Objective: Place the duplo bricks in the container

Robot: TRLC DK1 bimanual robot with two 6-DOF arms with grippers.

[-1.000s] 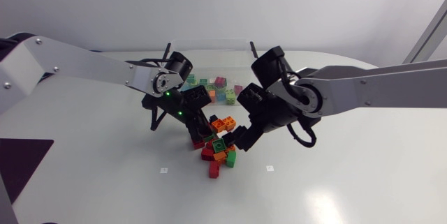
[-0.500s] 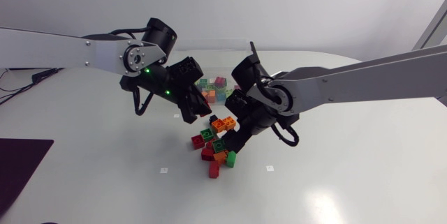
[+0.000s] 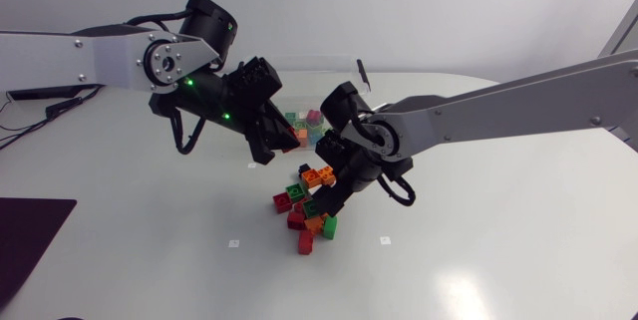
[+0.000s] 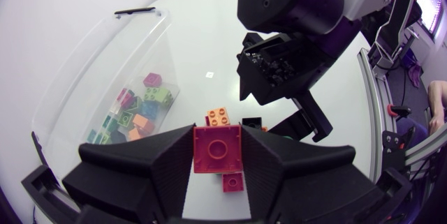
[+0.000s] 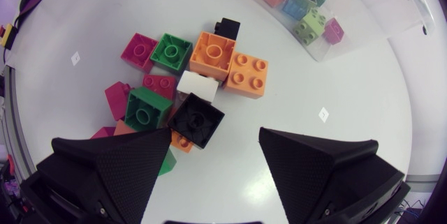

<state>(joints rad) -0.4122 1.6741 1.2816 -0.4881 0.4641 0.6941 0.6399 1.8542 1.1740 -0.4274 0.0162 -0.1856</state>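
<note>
While the smooth, glossy white table was seen beneath both arms, a red square plastic duplo brick with a raised ring on its facing side was gripped from two sides by the matte, finely textured wedge fingers of the left gripper. It was held clear of the table, near the clear thin-walled plastic container. In that container a loose layer of pastel studded bricks in pink, green, orange and blue was seen. The right gripper was spread wide and touched nothing that could be made out. It was placed above the heap of hard, shiny bricks on the table, with a black square brick between its fingers. Around the black one lay a white block, a few orange bricks, three green ones and several dark red ones. Small grey marks were dotted on the tabletop beside the heap.
</note>
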